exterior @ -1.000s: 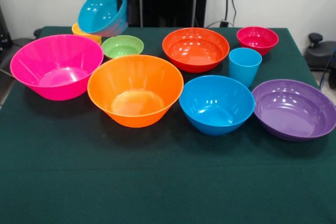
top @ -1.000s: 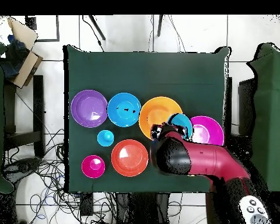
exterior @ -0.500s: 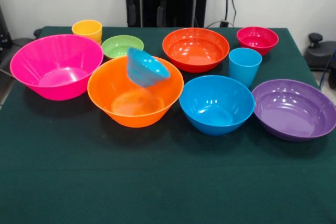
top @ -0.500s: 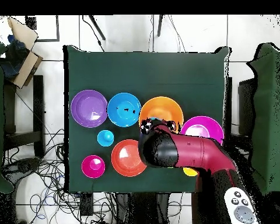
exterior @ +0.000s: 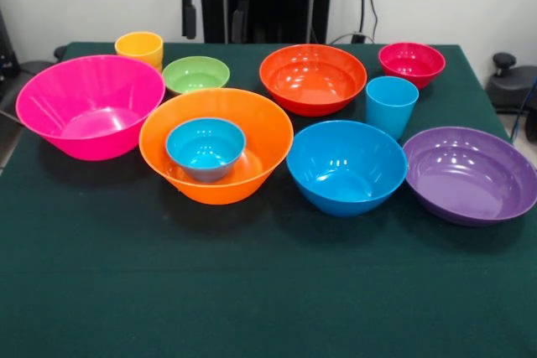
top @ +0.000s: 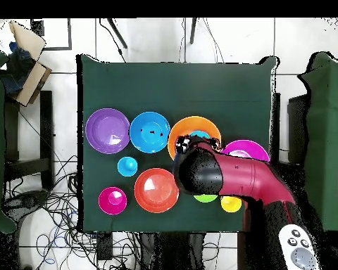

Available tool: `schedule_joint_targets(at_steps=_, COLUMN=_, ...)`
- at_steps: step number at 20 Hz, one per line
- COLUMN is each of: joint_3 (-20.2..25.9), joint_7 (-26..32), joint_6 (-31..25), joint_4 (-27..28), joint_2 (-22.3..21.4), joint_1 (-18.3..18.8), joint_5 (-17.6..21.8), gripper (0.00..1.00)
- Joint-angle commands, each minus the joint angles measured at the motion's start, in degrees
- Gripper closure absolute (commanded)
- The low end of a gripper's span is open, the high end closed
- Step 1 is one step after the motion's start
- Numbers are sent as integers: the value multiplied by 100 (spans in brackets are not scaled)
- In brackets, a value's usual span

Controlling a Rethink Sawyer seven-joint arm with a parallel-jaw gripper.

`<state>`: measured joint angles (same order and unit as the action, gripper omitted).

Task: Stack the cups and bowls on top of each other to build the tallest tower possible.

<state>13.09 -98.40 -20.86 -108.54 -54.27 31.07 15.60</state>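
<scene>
The tower (exterior: 216, 147) at centre left is barely begun: a small teal bowl (exterior: 205, 147) sits inside the large orange bowl (exterior: 252, 127). Six bowls and two cups wait, separate, on the surface (exterior: 252, 291). The pincer (exterior: 215, 12), top centre, hangs spread and empty.

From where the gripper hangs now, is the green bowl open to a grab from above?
Probably yes. The green bowl sits upright with nothing in it, touching no neighbour, and the open gripper hangs high in front of it.
</scene>
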Motion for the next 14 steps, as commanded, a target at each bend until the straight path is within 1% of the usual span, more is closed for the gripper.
schedule_joint_targets(at_steps=1, joint_3=38, joint_7=-426, joint_6=-283, joint_4=309, joint_2=558, joint_1=97, joint_5=-36, gripper=0)
schedule_joint_targets(at_steps=7, joint_3=213, joint_7=-130, joint_6=187, joint_4=477, joint_2=956, joint_1=410, joint_5=251, gripper=0)
schedule_joint_targets(at_steps=10, joint_3=358, joint_7=64, joint_6=506, joint_4=430, joint_2=1137, joint_1=686, joint_5=455, gripper=0)
schedule_joint_targets(at_steps=14, joint_3=580, joint_7=331, joint_6=693, joint_4=429, joint_2=1319, joint_1=1044, joint_5=659, gripper=0)
